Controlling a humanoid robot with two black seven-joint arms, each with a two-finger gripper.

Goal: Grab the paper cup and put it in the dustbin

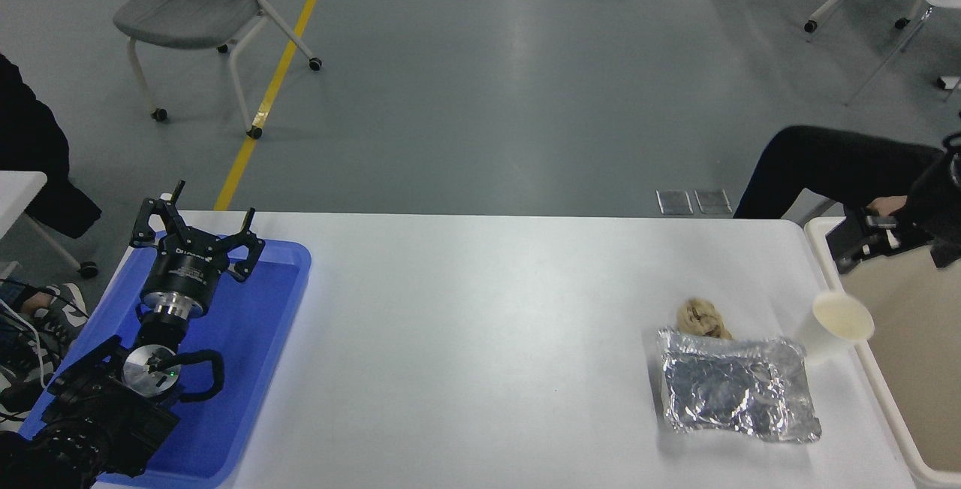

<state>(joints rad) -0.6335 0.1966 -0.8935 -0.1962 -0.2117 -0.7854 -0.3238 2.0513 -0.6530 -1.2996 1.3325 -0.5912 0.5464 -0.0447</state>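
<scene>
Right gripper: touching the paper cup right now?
Apart. The head view shows the right gripper up at the dustbin's far rim, with a gap between it and the paper cup.

Left of the right pincer sit a matt paper cup, crinkled shiny foil bag, and rough crumpled brown paper ball.
</scene>
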